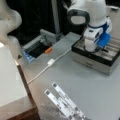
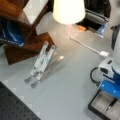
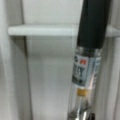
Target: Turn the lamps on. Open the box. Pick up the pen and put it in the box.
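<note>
The pen fills the right of the wrist view, running steeply from the top edge to the bottom: black upper barrel, then a clear printed section with a yellow band. Behind it lies the box, its pale grey inside split by a cross wall.

A lit lamp glows above the grey table. Two long white bars lie side by side near a white cable. A dark wooden stand sits beside the bars.
</note>
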